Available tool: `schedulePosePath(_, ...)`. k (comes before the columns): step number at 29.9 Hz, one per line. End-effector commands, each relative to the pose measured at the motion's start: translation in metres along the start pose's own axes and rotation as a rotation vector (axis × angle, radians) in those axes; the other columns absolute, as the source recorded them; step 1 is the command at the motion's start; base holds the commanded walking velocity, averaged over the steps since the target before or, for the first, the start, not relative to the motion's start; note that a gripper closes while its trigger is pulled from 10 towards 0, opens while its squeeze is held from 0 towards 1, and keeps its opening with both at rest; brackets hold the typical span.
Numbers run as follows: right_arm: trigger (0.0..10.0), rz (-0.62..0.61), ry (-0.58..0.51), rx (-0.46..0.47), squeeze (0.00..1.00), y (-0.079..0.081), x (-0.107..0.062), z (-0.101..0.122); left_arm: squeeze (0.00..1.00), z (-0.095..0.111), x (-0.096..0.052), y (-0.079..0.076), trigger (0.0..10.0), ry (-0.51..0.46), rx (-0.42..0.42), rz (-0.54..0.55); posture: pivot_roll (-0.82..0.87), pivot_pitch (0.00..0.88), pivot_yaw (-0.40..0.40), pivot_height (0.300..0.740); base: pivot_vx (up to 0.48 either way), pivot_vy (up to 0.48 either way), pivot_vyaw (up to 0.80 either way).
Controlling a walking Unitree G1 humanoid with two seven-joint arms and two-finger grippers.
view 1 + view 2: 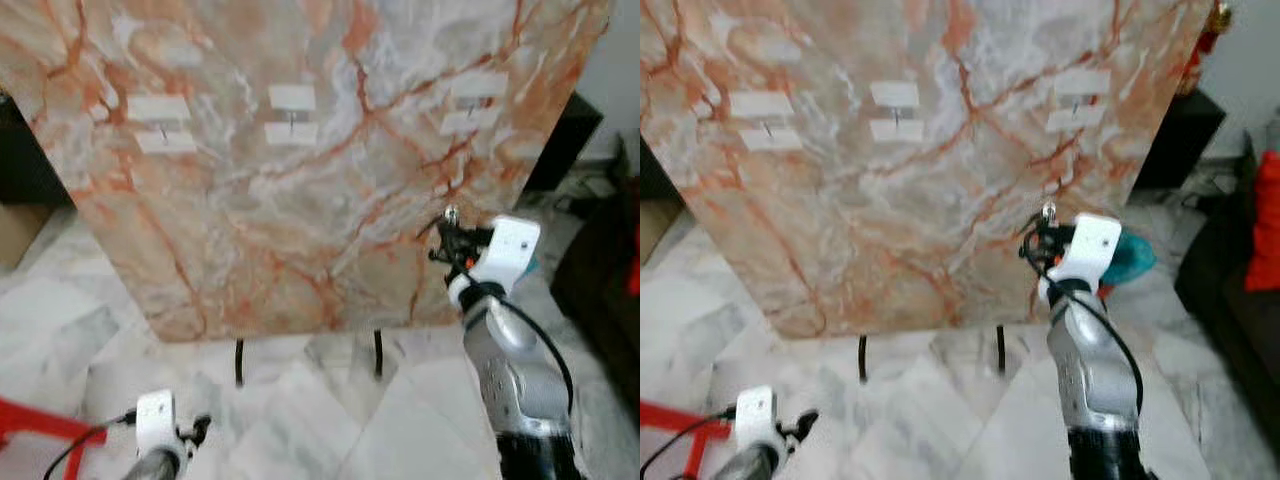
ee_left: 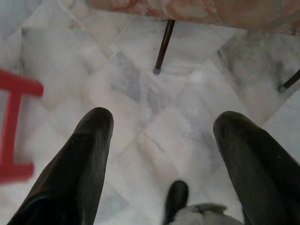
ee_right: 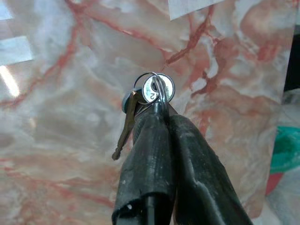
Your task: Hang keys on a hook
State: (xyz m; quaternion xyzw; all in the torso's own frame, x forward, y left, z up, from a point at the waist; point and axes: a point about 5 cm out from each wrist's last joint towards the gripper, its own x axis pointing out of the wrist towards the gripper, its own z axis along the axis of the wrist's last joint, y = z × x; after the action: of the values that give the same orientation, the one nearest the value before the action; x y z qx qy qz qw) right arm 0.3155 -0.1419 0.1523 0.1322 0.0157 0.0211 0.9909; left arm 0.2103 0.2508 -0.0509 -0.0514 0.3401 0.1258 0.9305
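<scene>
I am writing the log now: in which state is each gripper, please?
Left gripper: open, holding nothing, low above the floor.
Right gripper: shut on the keys, raised before the marble board.

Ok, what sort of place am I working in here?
Probably a room in a home with a practice rig: a marble-patterned board on thin dark legs, taped hooks, a pale marble-tile floor. The right gripper holds the keys up against the board.

White and grey marble tiled floor (image 1: 330,420), with a marbled board's two thin black legs (image 1: 239,362) standing on it.
</scene>
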Motion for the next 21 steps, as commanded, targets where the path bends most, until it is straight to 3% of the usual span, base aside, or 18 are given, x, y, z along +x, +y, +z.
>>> schedulePosePath(1,10.0,-0.016,-0.017,-0.016,0.0,-0.005,0.0,0.004,0.0,0.001,0.001,-0.006,10.0,0.0,-0.008,-0.017,0.03,0.061,0.005,0.74,0.0,0.0,-0.77)
schedulePosePath(5,10.0,-0.02,-0.015,-0.021,0.0,-0.005,0.001,0.004,0.0,0.001,0.001,-0.008,10.0,-0.003,-0.007,-0.028,0.03,0.06,0.005,0.74,0.0,0.0,-0.6)
schedulePosePath(21,10.0,-0.12,-0.052,-0.022,0.0,-0.016,0.003,0.007,0.0,0.002,0.001,-0.012,10.0,-0.026,-0.045,-0.067,0.04,0.056,0.005,0.74,0.0,0.0,0.0)
